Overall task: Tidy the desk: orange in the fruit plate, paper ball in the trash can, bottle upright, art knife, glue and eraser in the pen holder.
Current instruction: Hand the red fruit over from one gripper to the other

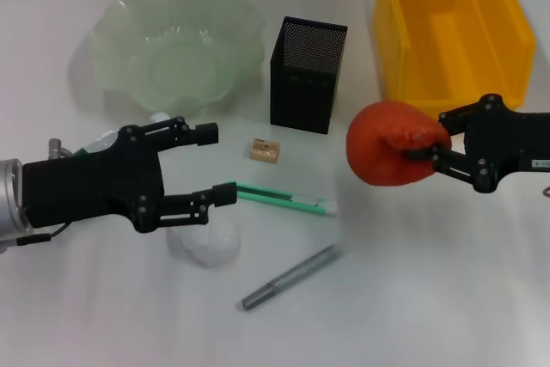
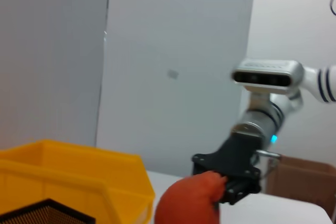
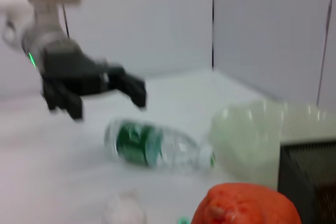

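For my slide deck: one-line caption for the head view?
Right gripper holds the orange above the desk; open left gripper hovers over the paper ball.

Orange (image 3: 245, 204) fills near foreground, bumpy skin, cut off by frame edge. Bottle (image 3: 156, 147) lies on its side on white table (image 3: 63, 177), green label, clear body. Left claw (image 3: 92, 83) hovers above table just on near side of bottle, black fingers (image 3: 134, 88) spread apart, nothing between them. Pale green fruit plate (image 3: 252, 137) beside bottle's cap end. Black mesh pen holder (image 3: 310, 174) next to plate. Paper ball (image 3: 125, 209) blurred, near orange.
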